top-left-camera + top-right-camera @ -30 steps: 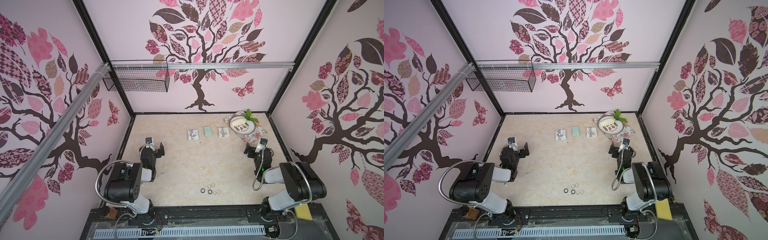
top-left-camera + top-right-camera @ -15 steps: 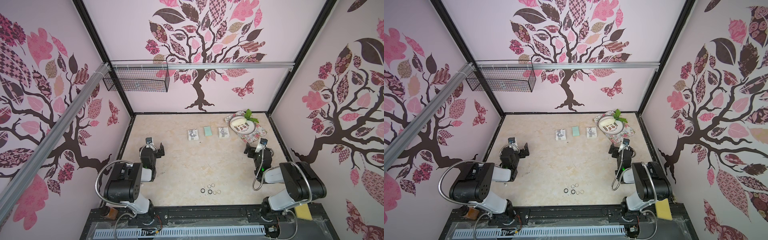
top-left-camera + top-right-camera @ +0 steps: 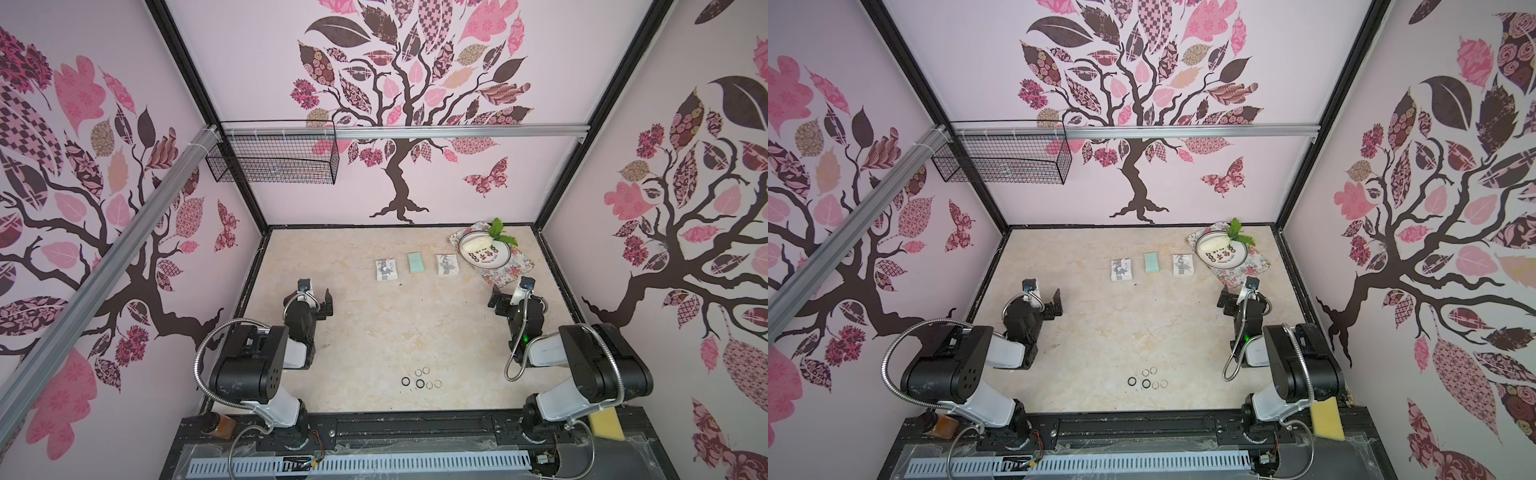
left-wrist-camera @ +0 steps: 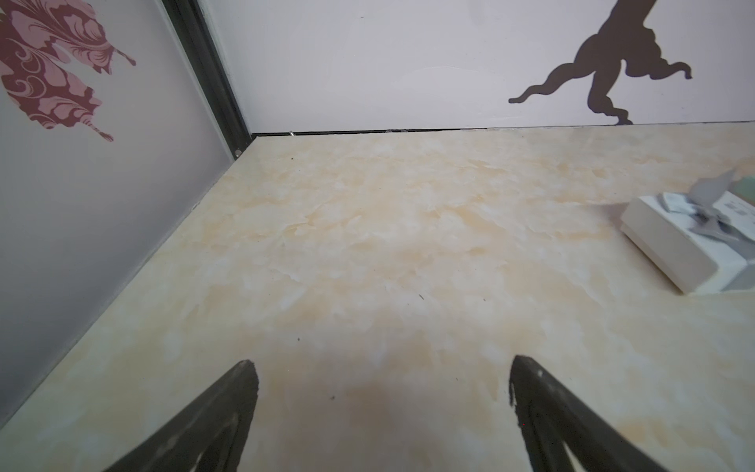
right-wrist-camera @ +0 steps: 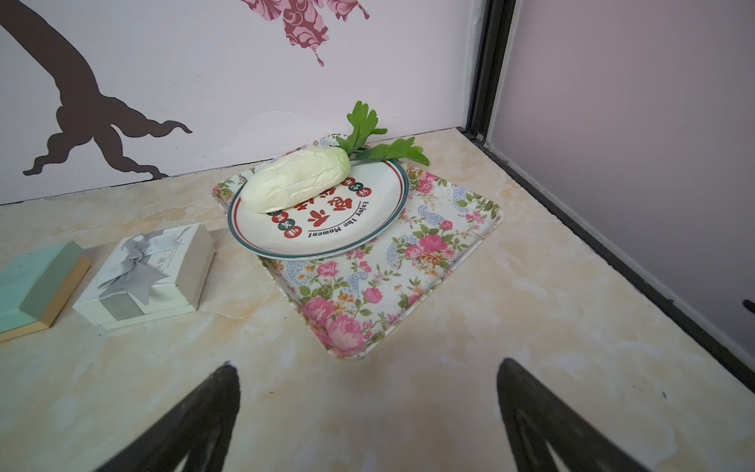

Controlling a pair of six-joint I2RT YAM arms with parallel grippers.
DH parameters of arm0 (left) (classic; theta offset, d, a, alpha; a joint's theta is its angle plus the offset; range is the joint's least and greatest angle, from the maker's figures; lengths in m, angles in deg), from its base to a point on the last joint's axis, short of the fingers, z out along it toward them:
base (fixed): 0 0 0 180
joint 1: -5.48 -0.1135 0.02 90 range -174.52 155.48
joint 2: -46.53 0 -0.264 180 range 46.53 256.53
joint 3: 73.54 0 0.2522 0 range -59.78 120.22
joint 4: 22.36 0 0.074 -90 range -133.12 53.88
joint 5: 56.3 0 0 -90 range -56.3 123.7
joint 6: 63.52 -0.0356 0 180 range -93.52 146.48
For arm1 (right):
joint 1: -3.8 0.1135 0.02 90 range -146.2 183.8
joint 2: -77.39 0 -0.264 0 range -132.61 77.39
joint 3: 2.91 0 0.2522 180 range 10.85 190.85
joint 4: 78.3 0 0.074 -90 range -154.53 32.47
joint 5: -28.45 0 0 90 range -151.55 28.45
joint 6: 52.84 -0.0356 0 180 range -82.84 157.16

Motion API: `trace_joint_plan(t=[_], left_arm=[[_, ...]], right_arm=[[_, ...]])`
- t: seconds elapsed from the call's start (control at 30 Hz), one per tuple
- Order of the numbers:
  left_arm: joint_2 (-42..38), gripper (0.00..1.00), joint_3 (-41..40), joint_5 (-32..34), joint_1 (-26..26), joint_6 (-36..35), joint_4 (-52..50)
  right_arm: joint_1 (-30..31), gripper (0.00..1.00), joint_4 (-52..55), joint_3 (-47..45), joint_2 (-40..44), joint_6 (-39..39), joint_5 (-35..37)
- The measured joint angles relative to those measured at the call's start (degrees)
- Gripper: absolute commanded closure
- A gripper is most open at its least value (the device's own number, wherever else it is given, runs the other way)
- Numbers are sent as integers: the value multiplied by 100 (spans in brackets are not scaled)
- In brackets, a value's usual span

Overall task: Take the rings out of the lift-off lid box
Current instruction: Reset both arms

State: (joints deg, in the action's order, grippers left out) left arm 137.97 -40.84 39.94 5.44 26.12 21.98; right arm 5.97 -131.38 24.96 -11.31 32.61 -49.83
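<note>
Six rings (image 3: 420, 382) lay at six o'clock; three boxes (image 3: 416, 262) at twelve; left gripper (image 4: 382, 367), right gripper (image 5: 367, 372) gaped wide, empty.

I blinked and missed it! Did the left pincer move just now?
Yes. The left pincer sits a little nearer to the nearest gift box than it did earlier.

Teal box (image 5: 36, 278) half off-frame.

Enclosure with pale pink walls (image 3: 257, 83) bearing brown-and-pink tree decals (image 3: 399, 183), black corner posts (image 3: 183, 62), an aluminium rail (image 3: 457, 132) across the far wall carrying a black wire basket (image 3: 270, 162) at far left, and a cream marbled floor (image 3: 395, 324), evenly lit.
</note>
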Motion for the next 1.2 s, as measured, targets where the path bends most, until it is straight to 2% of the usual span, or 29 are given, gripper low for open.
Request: trace_joint_plan(t=[0.1,0.37,0.6,0.77,1.2], left_arm=[[-4,2,181,-101,-240,107,-109],[-4,2,179,-280,-240,192,-378],[-120,2,-562,-203,-227,247,511],[-63,2,9,-280,-227,229,-79],[-74,2,87,-358,-223,210,-435]], right_arm=[[0,0,0,0,0,0,-2],[0,0,0,0,0,0,0],[0,0,-2,0,0,0,0],[0,0,0,2,0,0,0],[0,0,0,9,0,0,0]])
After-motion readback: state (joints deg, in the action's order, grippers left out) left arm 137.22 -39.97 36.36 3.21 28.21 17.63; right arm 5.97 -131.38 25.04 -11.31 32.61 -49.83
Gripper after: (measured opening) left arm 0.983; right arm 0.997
